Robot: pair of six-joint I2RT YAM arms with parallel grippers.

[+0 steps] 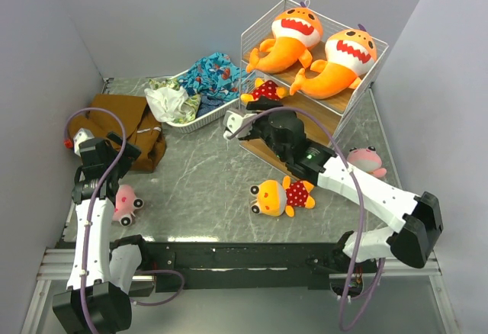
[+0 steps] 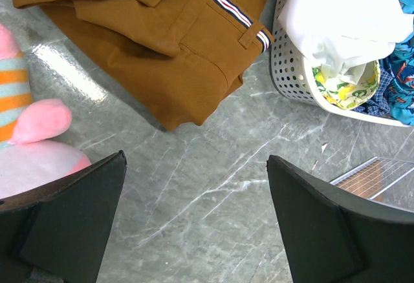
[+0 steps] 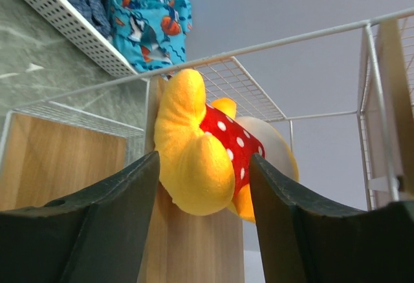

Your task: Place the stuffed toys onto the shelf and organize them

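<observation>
The shelf (image 1: 335, 101), a white wire rack with wooden tiers, stands at the back right. Two orange shark plushes (image 1: 293, 36) (image 1: 343, 59) lie on its top tier. One polka-dot doll (image 1: 263, 90) lies on a lower plank. In the right wrist view this doll (image 3: 194, 160) sits between the fingers of my open right gripper (image 3: 204, 155) (image 1: 252, 113). A second doll (image 1: 280, 195) lies on the table. One pink plush (image 1: 366, 158) lies by the right arm, another (image 1: 126, 203) (image 2: 29, 141) by the left arm. My left gripper (image 1: 128, 151) (image 2: 195, 156) is open and empty above the table.
A low white oval basket (image 1: 191, 120) (image 2: 291, 70) of blue and green patterned clothes stands left of the shelf. A brown cloth (image 1: 130, 124) (image 2: 162, 44) lies at the back left. Grey walls close in on both sides.
</observation>
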